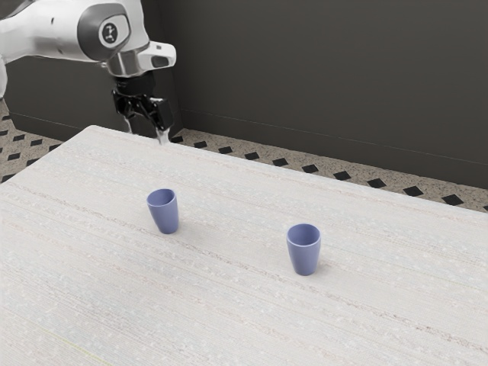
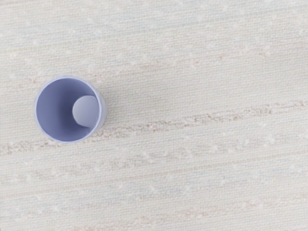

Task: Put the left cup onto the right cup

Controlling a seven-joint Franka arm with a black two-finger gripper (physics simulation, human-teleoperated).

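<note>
Black two-finger pincer [image 1: 146, 130] hangs open, empty, above the pale woven counter's [image 1: 76, 305] far edge. Small blue plastic left cup [image 1: 163, 210] stands ungrasped mid-counter. Matching right cup [image 1: 303, 248] stands well apart, mouth-up, likely to receive it.

Lit softly and evenly: bright on the table [image 1: 229, 313], dim on the back wall [image 1: 328, 69], faint shadows beside left cup [image 1: 163, 211] and right cup [image 1: 303, 248].

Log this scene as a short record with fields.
table: pale woven top
left cup: blue, upright, at the exterior view's left
right cup: blue, upright, apart from the left cup
gripper: raised near the table's far edge, clear of both cups
task state: cups not yet stacked
</note>
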